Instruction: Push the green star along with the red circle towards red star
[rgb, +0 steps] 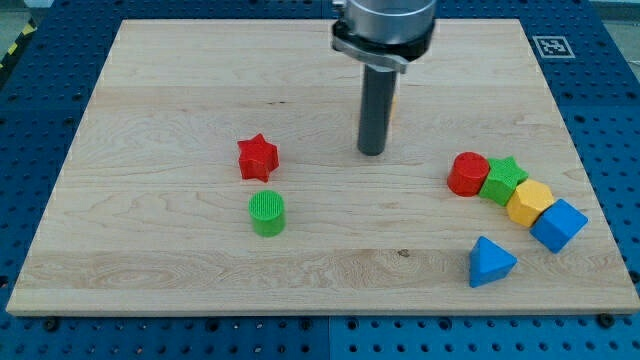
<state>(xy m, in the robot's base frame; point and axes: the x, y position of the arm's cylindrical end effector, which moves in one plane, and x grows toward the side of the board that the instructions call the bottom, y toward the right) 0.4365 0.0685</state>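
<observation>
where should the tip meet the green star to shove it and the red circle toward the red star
Meet the green star on its right-hand face, coming from the view's right. The red circle touches its left side and the red star lies far to the view's left, so the push carries both. The yellow block crowds the lower right, so enter from above it. My tip is now left of the pair.

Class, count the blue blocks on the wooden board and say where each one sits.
2. One blue block ends the curved row at the view's right, touching the yellow block. The other, a blue pyramid-like block, sits alone below that row. None seems hidden.
</observation>
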